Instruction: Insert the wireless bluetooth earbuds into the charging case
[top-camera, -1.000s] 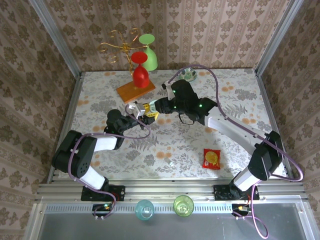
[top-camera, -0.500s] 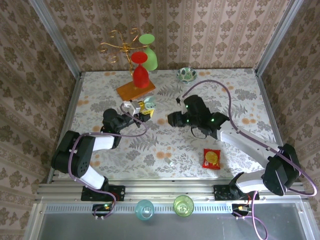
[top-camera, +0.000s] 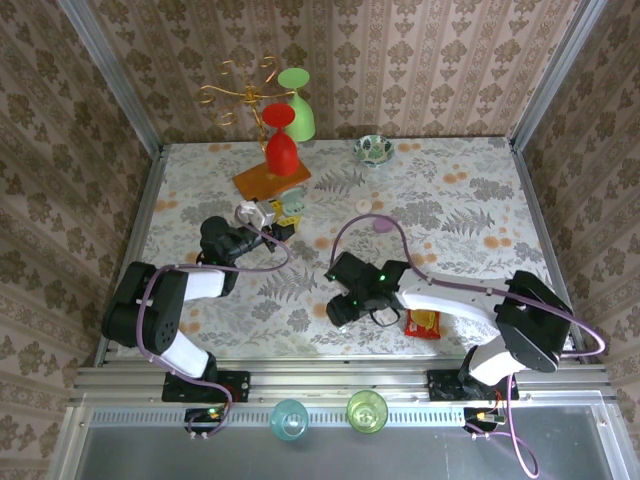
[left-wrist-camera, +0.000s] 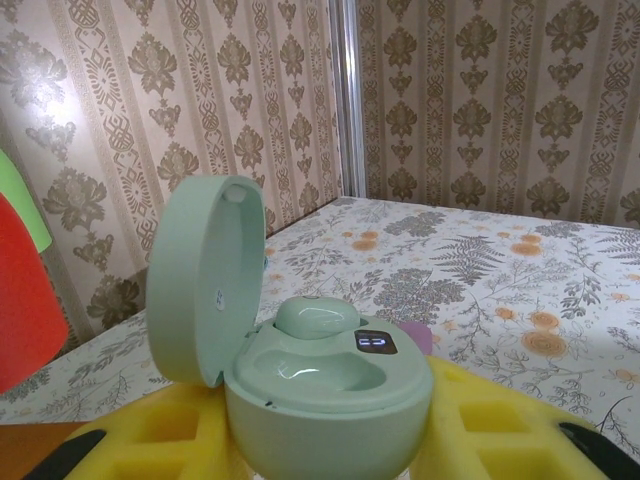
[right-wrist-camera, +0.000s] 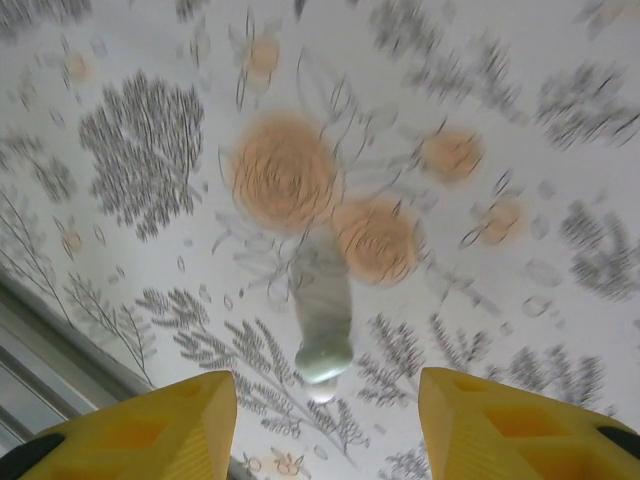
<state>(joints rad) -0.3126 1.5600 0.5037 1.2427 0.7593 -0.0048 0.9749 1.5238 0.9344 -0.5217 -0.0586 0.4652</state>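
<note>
My left gripper (left-wrist-camera: 330, 430) is shut on the mint charging case (left-wrist-camera: 325, 385), its yellow fingers (left-wrist-camera: 500, 430) on both sides. The lid (left-wrist-camera: 205, 275) stands open. One mint earbud (left-wrist-camera: 315, 317) sits in the back slot and the front slot is bare. From above, that gripper (top-camera: 280, 213) holds the case (top-camera: 291, 205) near the wooden board. My right gripper (right-wrist-camera: 322, 400) hangs open just over the table, and a second mint earbud (right-wrist-camera: 322, 345) lies blurred on the cloth between its fingers (right-wrist-camera: 150, 430). The right gripper (top-camera: 340, 310) is low at centre front.
A red snack packet (top-camera: 427, 322) lies partly under the right arm. A small lilac piece (top-camera: 383, 224) and a white piece (top-camera: 363, 206) lie mid-table. A wooden board (top-camera: 270, 178) with red and green glasses and a patterned bowl (top-camera: 373, 149) stand at the back. Two cups (top-camera: 366, 410) sit below the table edge.
The right arm has swung away from the held case, back toward the near edge, and now hangs over the loose earbud. The left gripper has shifted slightly left with the case.
</note>
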